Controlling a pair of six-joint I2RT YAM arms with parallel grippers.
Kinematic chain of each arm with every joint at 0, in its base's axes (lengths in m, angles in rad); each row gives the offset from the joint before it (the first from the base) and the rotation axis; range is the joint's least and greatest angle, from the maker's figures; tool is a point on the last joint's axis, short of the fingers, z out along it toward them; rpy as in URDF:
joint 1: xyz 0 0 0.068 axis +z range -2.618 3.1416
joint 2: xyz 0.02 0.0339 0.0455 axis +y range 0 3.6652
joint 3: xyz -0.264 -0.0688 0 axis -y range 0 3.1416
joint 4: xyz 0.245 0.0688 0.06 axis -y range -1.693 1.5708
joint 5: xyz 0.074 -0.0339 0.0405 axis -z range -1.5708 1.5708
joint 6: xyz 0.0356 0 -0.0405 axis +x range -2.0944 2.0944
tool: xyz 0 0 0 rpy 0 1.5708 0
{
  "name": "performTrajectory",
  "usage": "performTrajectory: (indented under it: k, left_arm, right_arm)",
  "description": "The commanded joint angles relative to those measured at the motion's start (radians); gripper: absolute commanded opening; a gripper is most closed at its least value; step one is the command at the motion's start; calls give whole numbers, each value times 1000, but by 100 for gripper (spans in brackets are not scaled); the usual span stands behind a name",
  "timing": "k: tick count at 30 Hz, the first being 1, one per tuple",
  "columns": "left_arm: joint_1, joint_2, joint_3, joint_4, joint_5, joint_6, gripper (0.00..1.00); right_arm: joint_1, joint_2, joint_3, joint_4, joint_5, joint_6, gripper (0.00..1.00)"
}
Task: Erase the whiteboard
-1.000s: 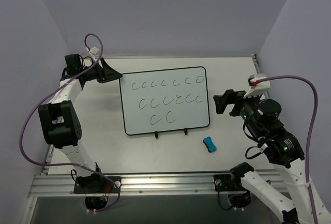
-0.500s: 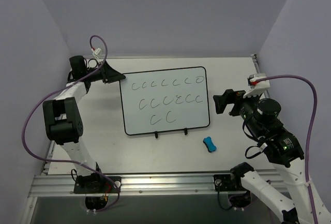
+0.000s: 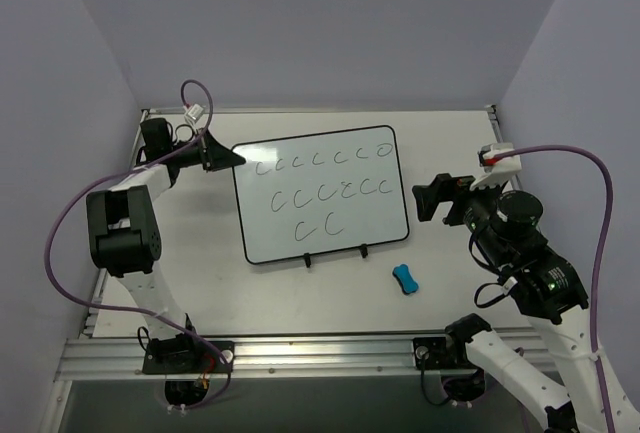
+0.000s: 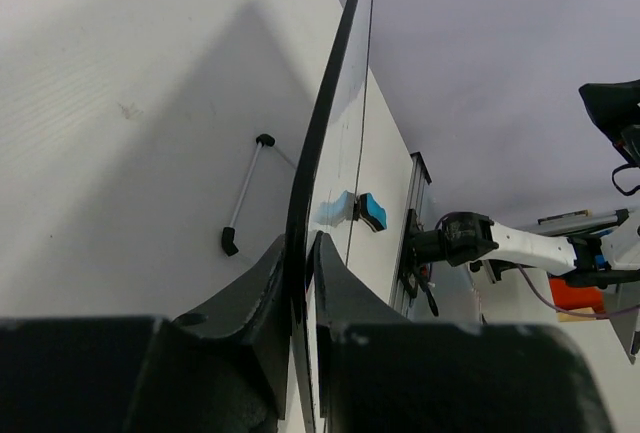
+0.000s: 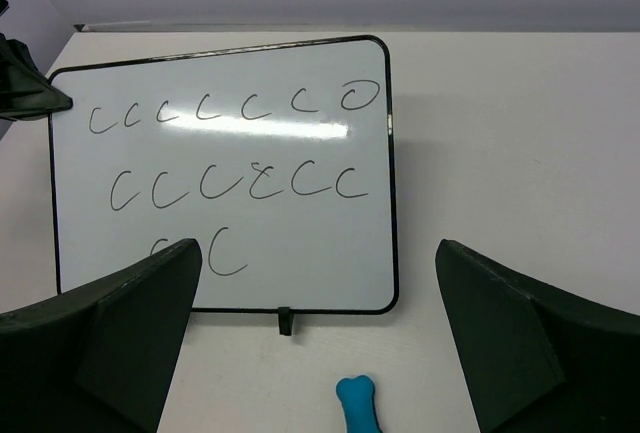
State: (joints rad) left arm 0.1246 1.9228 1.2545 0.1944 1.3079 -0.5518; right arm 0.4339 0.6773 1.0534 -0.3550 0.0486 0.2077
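The whiteboard [image 3: 322,196] stands propped up, its face tilted toward my bases, in the middle of the table [image 3: 200,253], its long axis running left to right across my reach and skewed a little, so the right end sits slightly farther from me than the left. Its two small black feet stick out of the near long edge, pointing back toward my bases. My left gripper [image 3: 226,156] is pinching the board at its far-left corner, one finger on each side of the thin black frame; from that wrist I see the board almost edge-on between the pads (the corner is up off the table). My right gripper [image 3: 426,201] hangs just beside the board's right short edge, apart from it, fingers spread wide and holding nothing. There is one board and one small blue bone-shaped eraser [image 3: 404,278], which rests on the table near the board's near-right corner, not touching it. The writing comes in three rows of black marks: seven on top, six in the middle, two below, fifteen in all.
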Motion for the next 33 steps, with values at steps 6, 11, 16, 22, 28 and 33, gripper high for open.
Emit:
performTrajectory:
  k: [6,11,16,22,28,33]
  left_arm:
    - [-17,-36,5,-95,-25,119,2]
    - [-23,-117,-36,-64,-59,179,2]
    - [-40,-182,-115,49,-151,197,2]
    - [-39,-301,-248,201,-262,207,2]
    - [-54,-295,-300,289,-275,197,2]
    - [-95,-337,-322,237,-415,288,2]
  right_arm:
    - [6,-25,20,-18,34,-5,100]
    - [6,-44,19,-35,48,-5,100]
    - [6,-29,-6,-44,72,24,100]
    - [9,151,0,-222,134,172,100]
    - [54,209,-101,-386,96,346,100]
    - [158,205,-134,-550,120,438,83]
